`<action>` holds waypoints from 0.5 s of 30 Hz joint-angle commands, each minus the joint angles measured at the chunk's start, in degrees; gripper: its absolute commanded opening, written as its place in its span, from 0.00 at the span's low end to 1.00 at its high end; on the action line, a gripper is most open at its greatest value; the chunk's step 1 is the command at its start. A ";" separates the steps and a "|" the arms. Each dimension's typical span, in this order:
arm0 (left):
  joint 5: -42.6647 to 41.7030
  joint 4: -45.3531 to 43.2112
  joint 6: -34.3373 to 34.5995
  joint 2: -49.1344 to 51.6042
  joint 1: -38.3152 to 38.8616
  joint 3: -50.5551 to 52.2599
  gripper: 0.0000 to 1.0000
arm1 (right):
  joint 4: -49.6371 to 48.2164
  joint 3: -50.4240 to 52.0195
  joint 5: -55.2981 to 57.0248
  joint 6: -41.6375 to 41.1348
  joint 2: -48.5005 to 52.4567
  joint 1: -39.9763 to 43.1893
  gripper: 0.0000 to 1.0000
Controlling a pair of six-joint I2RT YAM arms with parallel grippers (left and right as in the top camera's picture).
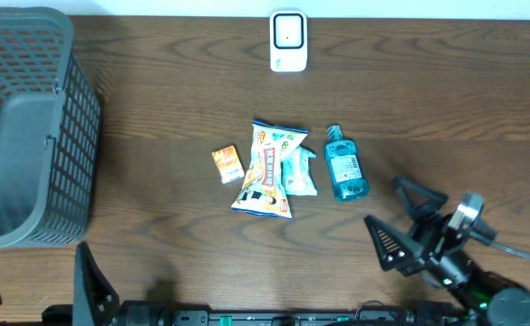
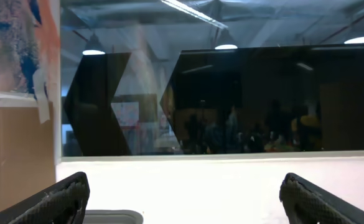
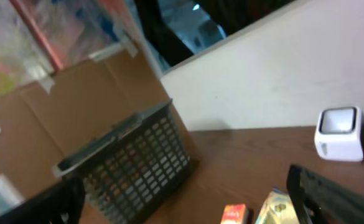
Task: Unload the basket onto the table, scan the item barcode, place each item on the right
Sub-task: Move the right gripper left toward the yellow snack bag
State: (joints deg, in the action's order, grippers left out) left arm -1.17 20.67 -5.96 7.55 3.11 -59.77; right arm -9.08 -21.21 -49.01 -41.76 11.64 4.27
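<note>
**Both claws empty, pick-up not yet begun**

The right claw (image 1: 383, 203), at lower right of the overhead view, gapes wide and holds nothing. The left claw (image 2: 183, 190) is likewise spread and empty. Mid-frame lie a blue bottle (image 1: 344, 165), a snack bag (image 1: 267, 169) and an orange packet (image 1: 228, 164). The next move probably calls for grasping one and turning its barcode toward the white scanner (image 1: 288, 41) at top centre. The desk (image 1: 446, 100) is dark wood, with a grey basket (image 1: 76, 136) at left.

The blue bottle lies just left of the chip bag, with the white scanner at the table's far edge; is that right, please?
Not quite. The overhead view shows the bottle lying to the right of the chip bag, not to its left. The rest holds: the scanner is white and stands at the far edge.
</note>
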 commanded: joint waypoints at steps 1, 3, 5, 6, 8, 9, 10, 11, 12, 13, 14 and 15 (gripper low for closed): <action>-1.01 -0.15 0.72 0.00 0.17 -0.07 0.98 | -0.11 -10.47 -1.31 6.05 9.16 -0.22 0.99; -1.01 -0.15 0.72 0.00 0.17 -0.07 0.98 | 0.26 -17.07 -3.37 7.08 16.98 -0.26 0.99; -0.98 -0.22 0.72 0.00 0.17 -0.07 0.98 | 2.80 -23.06 -6.23 7.08 24.20 -0.44 0.99; -0.98 -0.42 0.72 0.00 0.17 -0.09 0.98 | 6.29 -26.32 -7.50 7.08 28.20 -0.83 0.99; -0.98 -0.87 0.74 0.00 0.20 -0.09 0.98 | 13.97 -30.64 -9.38 7.43 34.32 -2.01 0.99; -0.96 -1.53 0.72 0.00 0.20 -0.09 0.98 | 17.68 -31.98 -10.36 8.13 37.05 -2.80 0.99; -0.92 -2.47 0.72 0.00 0.20 -0.09 0.98 | 20.46 -32.70 -11.30 8.50 39.54 -3.58 0.99; -0.63 -3.69 0.70 0.00 0.20 -0.09 0.98 | 22.01 -32.76 -12.39 8.41 42.10 -4.37 0.99; -0.07 -5.25 0.70 0.00 0.17 -0.09 0.98 | 23.02 -32.63 -13.14 8.44 44.33 -4.87 0.99; 0.55 -6.58 0.70 0.00 0.17 -0.09 0.98 | 24.13 -32.52 -12.81 8.48 46.86 -5.14 0.99; 0.92 -7.85 0.68 0.00 0.17 -0.09 0.98 | 24.50 -32.48 -12.28 8.48 48.74 -5.11 0.99; 1.22 -9.03 0.68 0.00 0.17 -0.09 0.98 | 24.35 -32.46 -10.84 8.39 51.43 -5.05 0.99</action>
State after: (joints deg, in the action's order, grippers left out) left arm -1.10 13.34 -5.78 7.55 3.11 -59.70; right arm 15.25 -53.36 -58.76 -34.79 59.68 -0.27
